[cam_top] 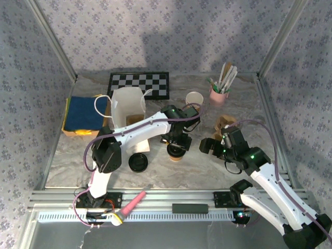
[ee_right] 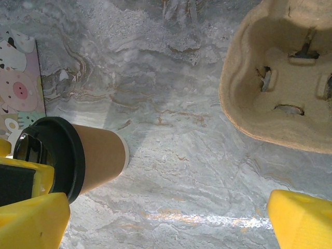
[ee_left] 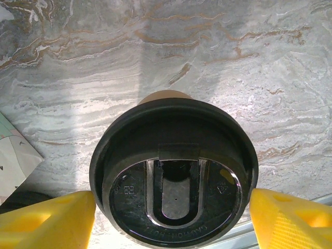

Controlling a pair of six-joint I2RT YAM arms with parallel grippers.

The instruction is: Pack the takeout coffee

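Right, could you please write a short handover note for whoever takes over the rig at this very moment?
Left hand: fingers flank the lidded coffee cup at its lid; whether they grip it is unclear.
Right hand: wide open, empty, above the table between the cup and the pulp cup carrier.
Done: the black lid is on the cup, which stands on the table.
Left: the cup is in neither the carrier nor the white paper bag; packing it probably comes next.
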